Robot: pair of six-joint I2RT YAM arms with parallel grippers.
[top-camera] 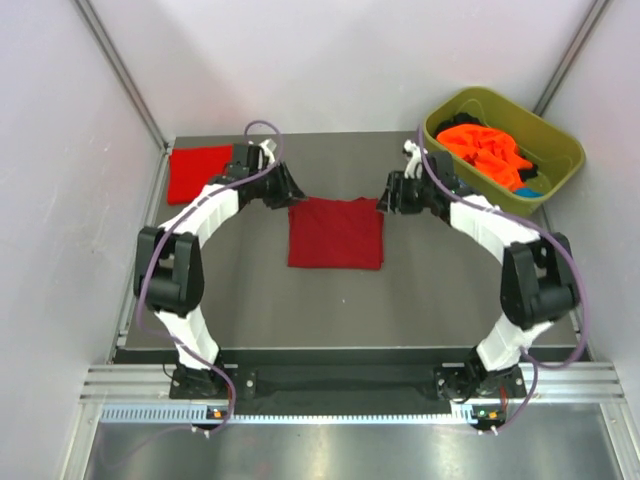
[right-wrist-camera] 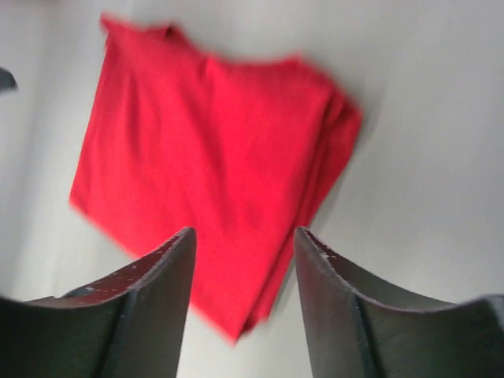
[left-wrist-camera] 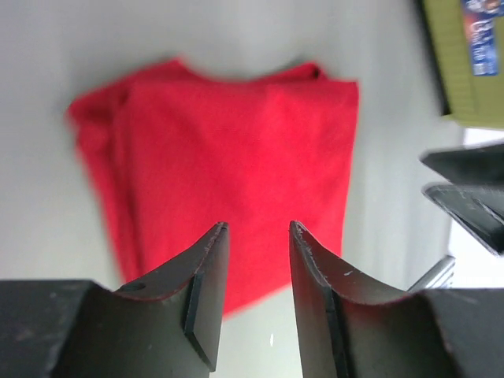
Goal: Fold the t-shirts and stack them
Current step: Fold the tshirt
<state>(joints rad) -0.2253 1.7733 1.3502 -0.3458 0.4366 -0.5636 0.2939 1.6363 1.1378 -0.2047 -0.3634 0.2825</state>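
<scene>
A folded dark crimson t-shirt (top-camera: 335,233) lies flat at the middle of the table. My left gripper (top-camera: 291,194) hovers at its back left corner and my right gripper (top-camera: 388,198) at its back right corner. Both are open and empty. In the left wrist view the shirt (left-wrist-camera: 236,150) lies beyond the open gripper (left-wrist-camera: 257,228). In the right wrist view the shirt (right-wrist-camera: 213,157) lies past the open gripper (right-wrist-camera: 245,233), one corner between the fingers. A brighter red folded t-shirt (top-camera: 198,172) lies at the back left. Orange, black and blue t-shirts (top-camera: 485,150) partly fill the tub.
The olive-green tub (top-camera: 560,150) stands at the back right, beside the right arm; its side shows in the left wrist view (left-wrist-camera: 465,63). White walls enclose the table on three sides. The dark tabletop (top-camera: 420,300) is bare in front of the crimson shirt.
</scene>
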